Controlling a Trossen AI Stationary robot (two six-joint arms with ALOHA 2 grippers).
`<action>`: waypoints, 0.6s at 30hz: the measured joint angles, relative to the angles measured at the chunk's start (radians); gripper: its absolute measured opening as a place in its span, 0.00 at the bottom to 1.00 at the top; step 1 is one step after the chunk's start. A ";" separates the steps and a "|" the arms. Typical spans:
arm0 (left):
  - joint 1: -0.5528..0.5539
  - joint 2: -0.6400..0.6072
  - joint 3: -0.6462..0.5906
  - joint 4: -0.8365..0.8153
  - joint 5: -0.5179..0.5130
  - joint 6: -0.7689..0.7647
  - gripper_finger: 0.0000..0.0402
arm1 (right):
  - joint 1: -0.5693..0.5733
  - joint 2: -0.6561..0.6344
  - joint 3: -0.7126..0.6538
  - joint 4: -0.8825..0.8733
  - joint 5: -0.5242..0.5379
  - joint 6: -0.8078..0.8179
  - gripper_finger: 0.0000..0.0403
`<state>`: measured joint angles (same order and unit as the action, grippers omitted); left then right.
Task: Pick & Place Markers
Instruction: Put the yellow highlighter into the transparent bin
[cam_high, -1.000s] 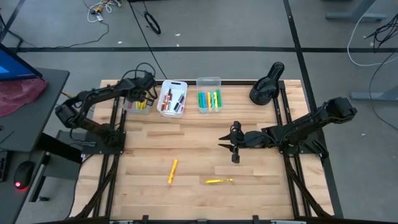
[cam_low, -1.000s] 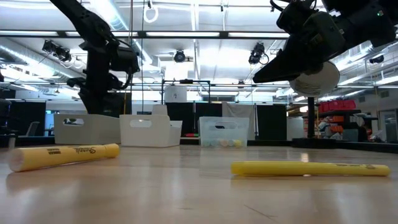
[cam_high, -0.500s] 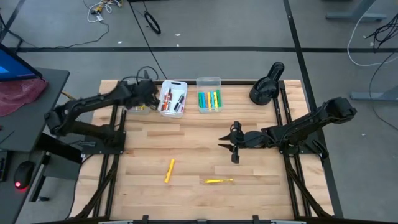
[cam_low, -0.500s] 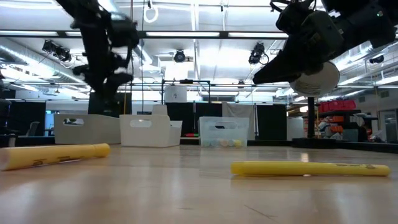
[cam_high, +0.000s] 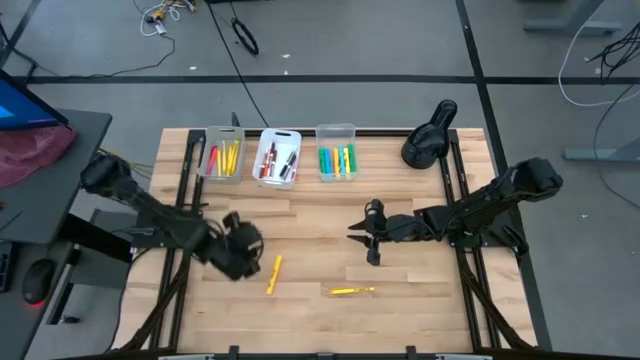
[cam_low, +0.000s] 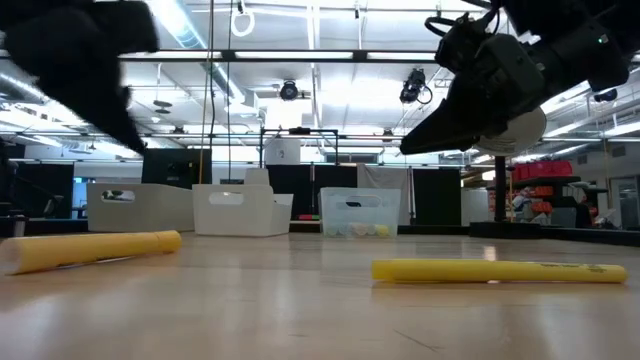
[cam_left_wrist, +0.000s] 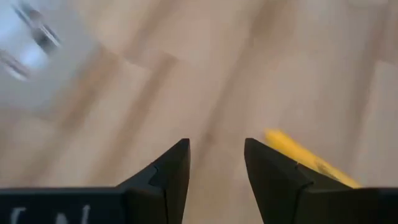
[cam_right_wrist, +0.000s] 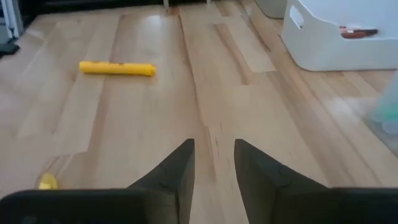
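Two yellow markers lie flat on the wooden table: one left of centre (cam_high: 275, 273), one nearer the front (cam_high: 350, 291). My left gripper (cam_high: 252, 262) hovers open and empty just left of the first marker, which shows beside its fingers in the left wrist view (cam_left_wrist: 305, 158). My right gripper (cam_high: 356, 236) hangs open and empty above the table's middle (cam_right_wrist: 214, 149), with the first marker (cam_right_wrist: 117, 68) ahead of it. More markers lie in three bins along the far edge (cam_high: 221, 160) (cam_high: 278, 158) (cam_high: 336, 160).
A black rounded object (cam_high: 430, 135) stands at the far right corner. Black frame rails run along the table's left (cam_high: 185, 200) and right (cam_high: 460, 200) sides. Bare wood lies between the bins and the loose markers.
My left gripper has swung fast from over the far-left bin toward the table's near edge, turning as it went, and now hangs beside the left yellow marker. That bin, with yellow and pink-red markers in it, is uncovered now.
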<state>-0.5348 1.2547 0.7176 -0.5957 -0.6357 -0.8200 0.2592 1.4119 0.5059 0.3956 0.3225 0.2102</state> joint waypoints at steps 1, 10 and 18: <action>-0.045 0.020 -0.009 0.016 0.000 -0.065 0.39 | 0.000 0.005 0.000 0.013 0.000 -0.001 0.28; -0.177 0.262 -0.041 0.348 0.002 -0.258 0.55 | 0.000 0.009 0.000 0.097 0.000 -0.046 0.28; -0.106 0.436 -0.040 0.471 -0.013 -0.326 0.71 | 0.000 0.009 0.000 0.087 0.000 -0.049 0.28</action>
<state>-0.6405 1.6906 0.6778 -0.1250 -0.6491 -1.1461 0.2588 1.4204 0.5056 0.4828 0.3228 0.1612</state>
